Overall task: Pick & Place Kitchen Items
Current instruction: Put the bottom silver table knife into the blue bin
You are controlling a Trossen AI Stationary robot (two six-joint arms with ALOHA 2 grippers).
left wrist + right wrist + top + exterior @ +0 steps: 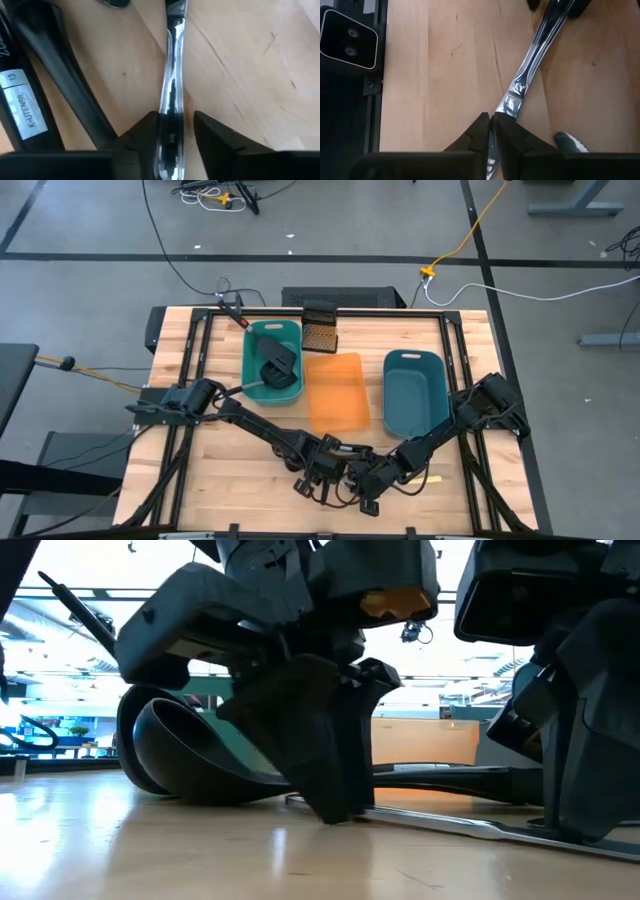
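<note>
Both grippers met low over a metal-handled spatula near the front of the wooden surface (200, 470).

From above, the left gripper (322, 473) and right gripper (372, 480) crowded together; a black utensil (277, 362) lay in the teal tray (252, 370). At table height, a black ladle (190, 765) rested beside them. Left wrist: fingers (145, 137) apart, straddling the spatula handle (172, 95). Right wrist: fingers (479, 135) pinched together on the spatula's neck.

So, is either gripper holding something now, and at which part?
The right gripper is shut on a silvery utensil at its neck. The left gripper straddles the same utensil's handle, fingers open.
</note>
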